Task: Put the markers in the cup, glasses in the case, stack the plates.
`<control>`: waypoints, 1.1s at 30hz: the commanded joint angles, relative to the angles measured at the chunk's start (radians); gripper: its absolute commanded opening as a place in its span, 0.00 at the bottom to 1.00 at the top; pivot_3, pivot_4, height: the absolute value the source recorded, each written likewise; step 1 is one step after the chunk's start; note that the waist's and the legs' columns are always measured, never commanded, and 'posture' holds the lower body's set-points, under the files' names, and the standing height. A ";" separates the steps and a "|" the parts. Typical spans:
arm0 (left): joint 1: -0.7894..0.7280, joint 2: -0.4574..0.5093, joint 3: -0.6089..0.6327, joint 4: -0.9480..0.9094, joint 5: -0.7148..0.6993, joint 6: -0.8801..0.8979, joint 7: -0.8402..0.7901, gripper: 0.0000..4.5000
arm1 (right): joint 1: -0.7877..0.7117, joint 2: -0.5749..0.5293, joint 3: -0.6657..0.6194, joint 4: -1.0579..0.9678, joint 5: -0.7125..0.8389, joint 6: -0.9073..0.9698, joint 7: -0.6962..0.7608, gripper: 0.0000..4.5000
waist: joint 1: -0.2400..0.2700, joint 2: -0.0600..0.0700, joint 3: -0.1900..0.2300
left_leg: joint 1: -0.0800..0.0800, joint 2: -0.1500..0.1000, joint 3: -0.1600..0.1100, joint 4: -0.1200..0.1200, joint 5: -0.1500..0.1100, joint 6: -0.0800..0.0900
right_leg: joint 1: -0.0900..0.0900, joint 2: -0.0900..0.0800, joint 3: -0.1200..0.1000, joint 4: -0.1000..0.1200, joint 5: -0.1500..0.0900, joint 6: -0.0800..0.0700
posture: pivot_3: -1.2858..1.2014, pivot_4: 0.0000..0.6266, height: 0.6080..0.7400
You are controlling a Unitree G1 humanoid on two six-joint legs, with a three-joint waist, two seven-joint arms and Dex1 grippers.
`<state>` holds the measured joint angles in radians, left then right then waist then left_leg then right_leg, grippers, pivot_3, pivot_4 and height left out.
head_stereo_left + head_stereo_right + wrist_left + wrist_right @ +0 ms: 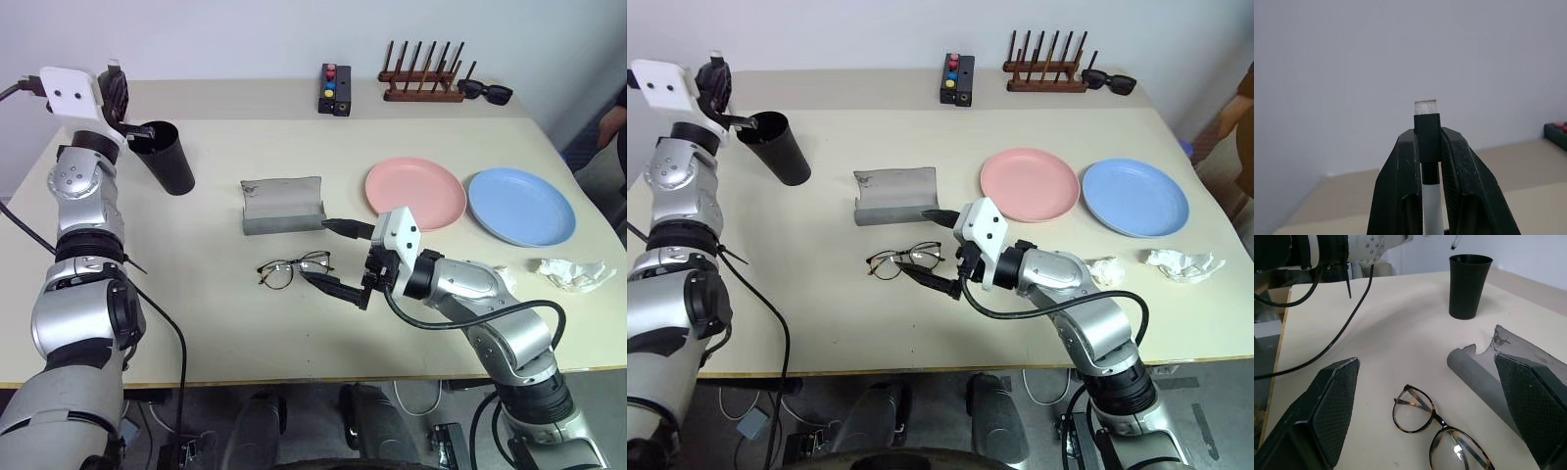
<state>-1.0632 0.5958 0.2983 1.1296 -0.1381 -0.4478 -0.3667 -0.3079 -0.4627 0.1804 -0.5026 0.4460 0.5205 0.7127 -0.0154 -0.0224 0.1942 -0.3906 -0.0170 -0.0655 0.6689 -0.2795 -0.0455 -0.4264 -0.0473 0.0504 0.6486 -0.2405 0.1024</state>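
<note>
Two plates (415, 192), one marker (1431, 196) pinched in left claw (1429, 142); right claw (338, 259) spread.

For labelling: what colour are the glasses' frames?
Mottled brown tortoiseshell glasses, clearest in the right wrist view.

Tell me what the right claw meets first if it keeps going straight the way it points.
Probably the left arm, after passing above the thin dark-rimmed eyeglasses, lying on the table below the open right claw's fingers, just ahead. The open grey case sits beyond, slightly aside; depth is uncertain.

You see a matte black cup (163, 155), grey case (282, 206), tortoiseshell-rimmed glasses (1440, 433), pale pink plate (415, 192), light blue plate (520, 206), white marker with black cap (1429, 161), cream table (216, 313).
</note>
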 commanded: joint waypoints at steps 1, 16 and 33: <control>-0.034 0.002 0.003 0.009 -0.004 -0.028 -0.008 0.01 | 0.000 0.002 -0.014 -0.043 0.015 -0.001 -0.005 1.00 | 0.000 0.000 0.000 | 0.000 0.000 0.000 0.000 0.000 0.000 | 0.000 0.000 0.000 0.000 0.000 0.000 | 0.52 0.24 0.96; -0.033 0.004 0.010 0.001 -0.028 -0.028 -0.017 0.88 | -0.004 -0.002 -0.012 -0.042 0.016 0.000 0.001 1.00 | -0.001 0.000 0.000 | 0.000 0.000 0.000 0.000 0.000 0.000 | 0.000 0.000 0.000 0.000 0.000 0.000 | 0.52 0.24 0.96; 0.563 0.170 -0.170 -1.065 -0.323 0.747 -0.659 0.88 | -0.014 -0.095 -0.051 -0.044 0.016 0.022 0.037 1.00 | -0.026 0.000 0.000 | 0.000 0.006 0.000 -0.001 0.000 0.000 | 0.000 0.001 0.001 0.000 0.000 0.000 | 0.52 0.24 0.96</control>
<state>-0.5090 0.7437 0.1437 0.1503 -0.4378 0.2532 -0.9911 -0.3132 -0.5511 0.1455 -0.5078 0.4492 0.5465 0.7440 -0.0417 -0.0221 0.1942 -0.3902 -0.0106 -0.0651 0.6677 -0.2795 -0.0455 -0.4264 -0.0461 0.0511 0.6486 -0.2408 0.1019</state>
